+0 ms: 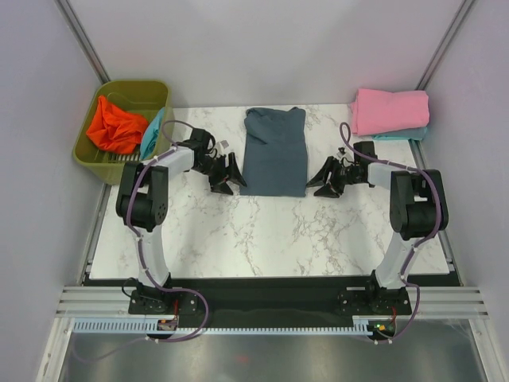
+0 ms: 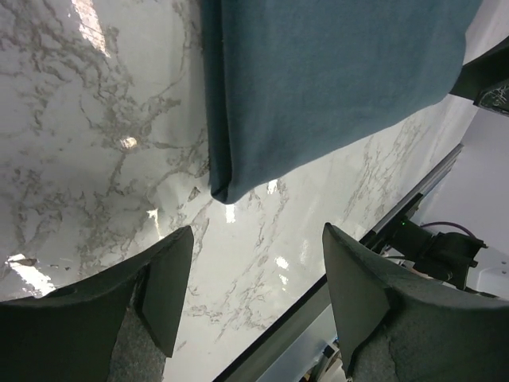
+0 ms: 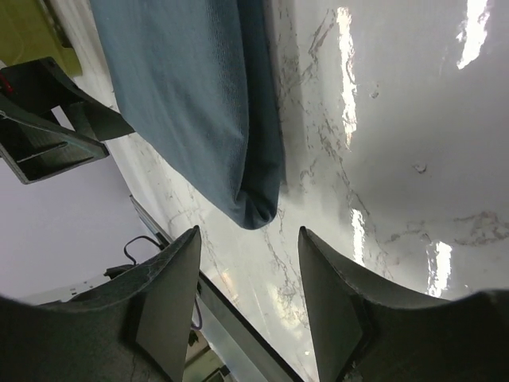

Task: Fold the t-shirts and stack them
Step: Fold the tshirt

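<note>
While the folded slate blue-grey t-shirt (image 1: 275, 151) lay toward 12 o'clock, left gripper (image 1: 227, 177) at its 8 and right gripper (image 1: 324, 179) at its 4 stood jaws apart, empty, probably flanking it for the next fold.

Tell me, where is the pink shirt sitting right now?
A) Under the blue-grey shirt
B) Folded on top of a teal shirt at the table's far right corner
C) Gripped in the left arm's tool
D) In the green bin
B: the pink t-shirt lies folded on a teal t-shirt at the far right corner of the table.
</note>
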`<state>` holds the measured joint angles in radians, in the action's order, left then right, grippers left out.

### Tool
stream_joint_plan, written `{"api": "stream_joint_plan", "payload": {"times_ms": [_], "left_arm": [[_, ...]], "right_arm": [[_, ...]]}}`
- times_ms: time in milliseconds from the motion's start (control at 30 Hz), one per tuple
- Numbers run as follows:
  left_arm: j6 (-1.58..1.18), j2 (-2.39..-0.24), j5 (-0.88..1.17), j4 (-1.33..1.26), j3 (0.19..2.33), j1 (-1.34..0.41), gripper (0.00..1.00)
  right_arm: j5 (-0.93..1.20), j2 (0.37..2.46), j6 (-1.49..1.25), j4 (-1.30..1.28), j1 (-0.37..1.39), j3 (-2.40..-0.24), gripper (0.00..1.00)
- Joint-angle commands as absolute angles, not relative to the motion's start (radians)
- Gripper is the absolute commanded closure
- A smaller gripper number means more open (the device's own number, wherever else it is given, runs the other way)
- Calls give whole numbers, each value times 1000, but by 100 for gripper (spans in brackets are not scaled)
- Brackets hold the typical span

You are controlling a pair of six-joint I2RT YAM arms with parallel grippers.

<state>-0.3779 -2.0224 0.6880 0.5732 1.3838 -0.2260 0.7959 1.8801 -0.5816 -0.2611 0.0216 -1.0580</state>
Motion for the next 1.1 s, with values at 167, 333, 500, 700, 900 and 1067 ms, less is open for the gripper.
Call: {"api": "stream_joint_plan", "payload": {"times_ms": [167,333,500,700,900,1067], "left_arm": [[-407,-2082,721,563,1385,-235,26],[-407,-2115,721,563,1397,-244,26],[-555,-2160,773,414,1439,-253,27],[-560,-2189,779,410,1459,-262,32],[-560,-2158,790,417,1419,-261,36],[-560,-2131,790,417,1388,-262,36]], "right_arm": [[828,1931,-630,-192,83,-1071,39],[827,1953,-650,-164,109,-1075,39],[816,1985,-647,-155,120,-1100,39],[810,2013,-638,-153,118,-1130,39],[807,2006,-638,-155,118,-1135,43],[808,1990,-635,-149,118,-1121,56]]}}
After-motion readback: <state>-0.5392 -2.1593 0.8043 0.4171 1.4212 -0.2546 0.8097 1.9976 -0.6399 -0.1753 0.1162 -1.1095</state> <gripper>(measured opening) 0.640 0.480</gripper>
